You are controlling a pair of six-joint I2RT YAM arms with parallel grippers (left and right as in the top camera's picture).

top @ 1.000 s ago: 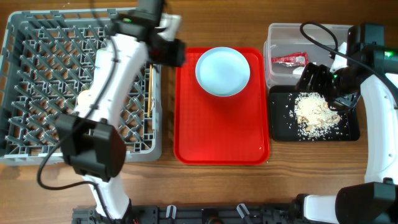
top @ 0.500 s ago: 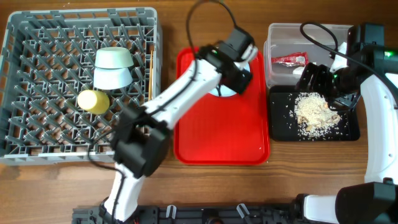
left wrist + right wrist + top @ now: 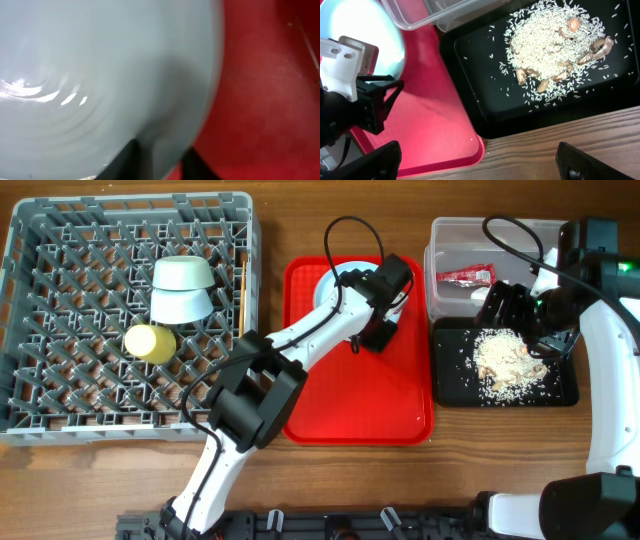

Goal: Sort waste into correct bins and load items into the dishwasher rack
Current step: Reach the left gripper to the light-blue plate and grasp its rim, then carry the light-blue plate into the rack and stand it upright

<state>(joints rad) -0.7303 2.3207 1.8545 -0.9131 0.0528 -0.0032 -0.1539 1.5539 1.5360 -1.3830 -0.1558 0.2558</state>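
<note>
Round, glossy pale-blue plate (image 3: 100, 75) lies flat, face up, at the far end of the smooth red tray (image 3: 350, 390). Left gripper (image 3: 162, 162) straddles its rim; whether it is clamped, I cannot tell. Right gripper (image 3: 480, 160) hangs spread and empty above the black tray (image 3: 470, 65) of loose rice (image 3: 550, 40).

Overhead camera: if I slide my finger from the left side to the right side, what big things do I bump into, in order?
Grey dishwasher rack → red serving tray → black tray with the rice in it.
</note>
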